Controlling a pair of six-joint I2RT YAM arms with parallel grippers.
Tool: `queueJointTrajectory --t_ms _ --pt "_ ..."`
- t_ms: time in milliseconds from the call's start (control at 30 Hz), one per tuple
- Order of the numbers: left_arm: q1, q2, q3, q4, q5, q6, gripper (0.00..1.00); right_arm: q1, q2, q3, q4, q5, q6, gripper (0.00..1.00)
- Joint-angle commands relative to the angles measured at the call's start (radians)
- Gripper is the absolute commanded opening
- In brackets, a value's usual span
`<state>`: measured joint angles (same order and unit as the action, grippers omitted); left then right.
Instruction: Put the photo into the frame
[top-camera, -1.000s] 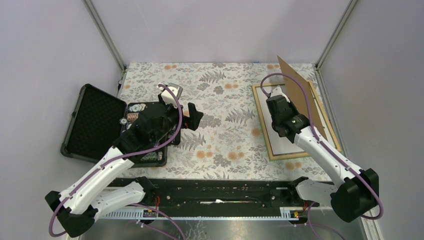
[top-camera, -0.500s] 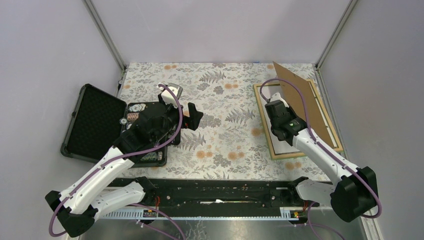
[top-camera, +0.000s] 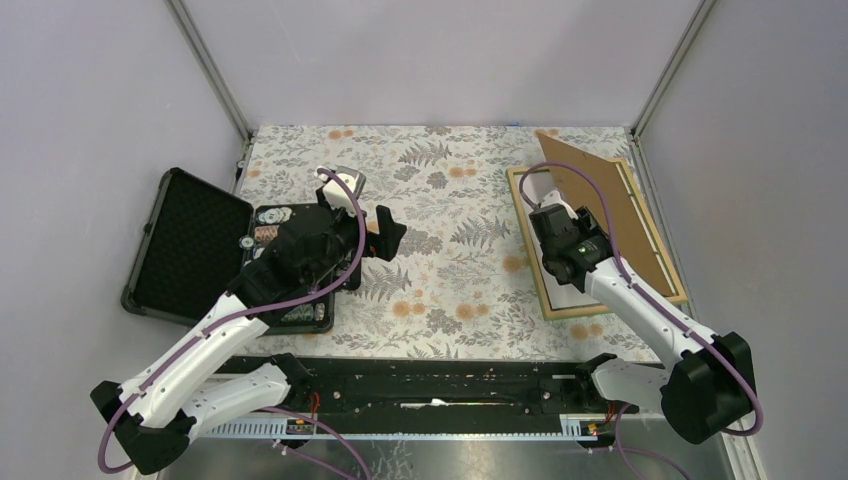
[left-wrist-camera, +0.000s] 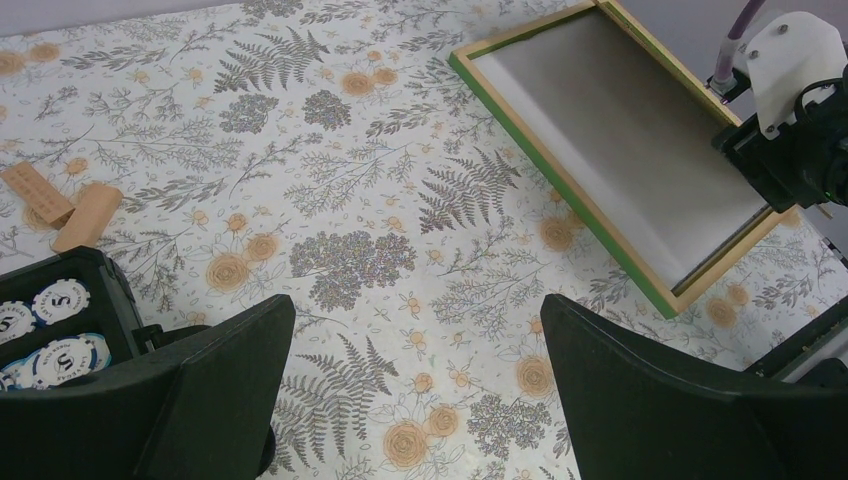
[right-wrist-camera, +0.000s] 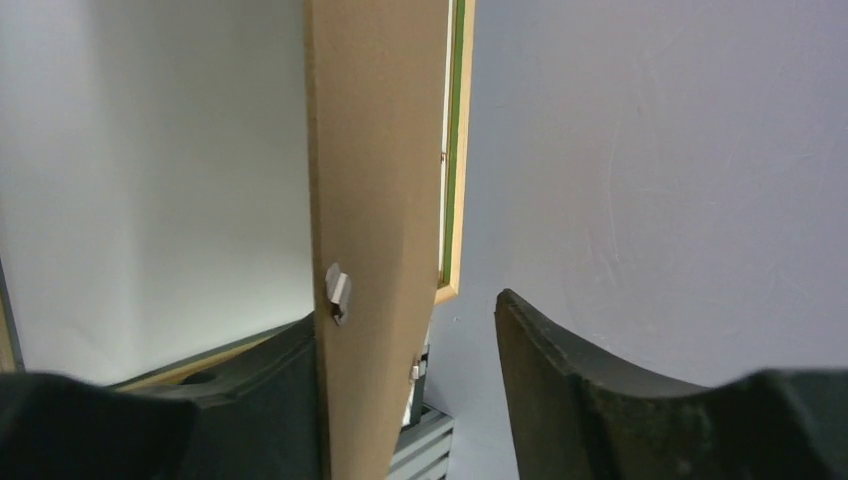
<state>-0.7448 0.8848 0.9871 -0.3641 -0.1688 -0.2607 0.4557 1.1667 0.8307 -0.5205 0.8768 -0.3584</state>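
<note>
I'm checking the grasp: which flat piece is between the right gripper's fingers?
The brown backing board, edge-on between the parted fingers; the white-backed photo lies in the frame beside it.

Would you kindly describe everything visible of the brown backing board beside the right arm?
The thin brown fibreboard backing board is a plain flat rectangle with a small metal tab on one face. It leans at a slant over the right side of the green-faced wooden frame, between the parted fingers of the right gripper, close against one finger and not clamped.
</note>
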Motion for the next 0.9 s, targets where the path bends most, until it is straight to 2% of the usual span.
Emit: queueJointTrajectory --t_ms 0,200,333,467,567,867 --pt "-0.003 -0.007 -0.004 0.046 -0.020 0.014 0.99 -0.011 0.000 0.007 -0.079 0.069 0.025 0.63" --pt "-0.003 -0.003 -0.004 0.047 -0.020 0.014 0.99 -0.012 0.007 0.017 -0.170 -0.011 0.089 0.84" --pt "-0.003 -0.001 -0.005 0.048 -0.020 0.014 0.99 -0.015 0.036 0.028 -0.180 -0.017 0.143 0.91" --pt "-0.002 -0.002 -0.007 0.048 -0.023 0.014 0.99 -0.035 0.098 0.061 -0.175 -0.010 0.229 0.93" --pt "-0.003 -0.001 -0.007 0.048 -0.023 0.014 0.99 -0.044 0.167 0.090 -0.176 0.063 0.275 0.95" --pt "-0.003 -0.001 -0.010 0.049 -0.033 0.017 0.99 -0.085 0.283 0.176 -0.216 0.042 0.403 0.96"
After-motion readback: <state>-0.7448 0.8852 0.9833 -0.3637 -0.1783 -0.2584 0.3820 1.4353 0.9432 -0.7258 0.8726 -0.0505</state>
